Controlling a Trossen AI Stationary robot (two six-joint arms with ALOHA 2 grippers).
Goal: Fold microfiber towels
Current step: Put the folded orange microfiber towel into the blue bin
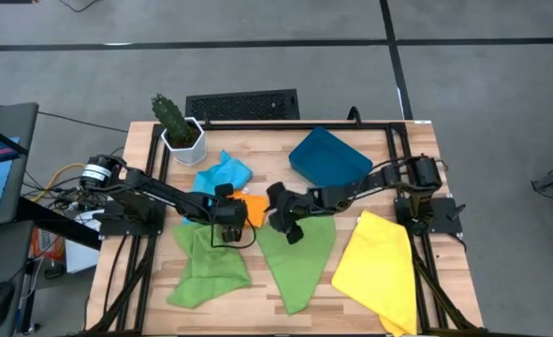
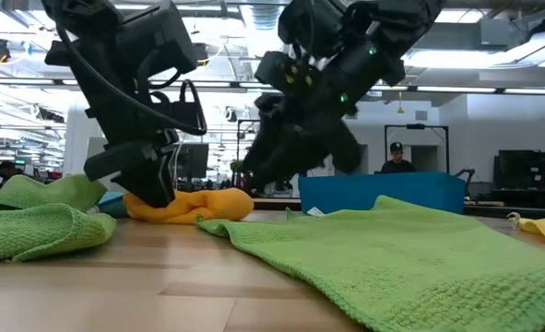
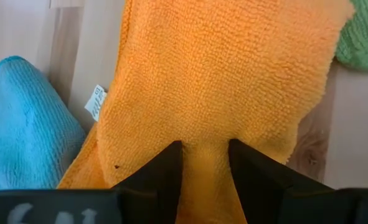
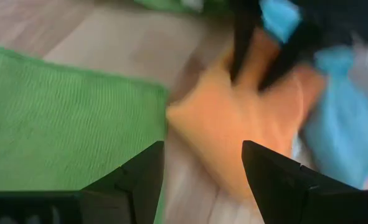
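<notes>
Item: orange towel (image 3: 221, 74), bunched on the wood table (image 1: 351, 304) mid-way between both arms. A fold of it sits pinched between the left pincer (image 3: 205, 158) fingers, which are clenched on the cloth.

Item: right pincer (image 4: 202, 168), released and part open, empty, facing the orange towel from the opposite side, with a flat green towel (image 4: 59, 118) just beside and partly under it.

Item: light blue towel (image 1: 225, 173), crumpled just behind the left pincer. A second green towel (image 1: 206, 267) lies in front of it.

Item: yellow towel (image 1: 379, 267), well clear of the right pincer on its outer side.

Step in hand, by judgement: picking up the orange towel to spread it.

Next move calls for: the right pincer to take an opposite edge, though the blurred wrist view leaves the edge hard to place.
</notes>
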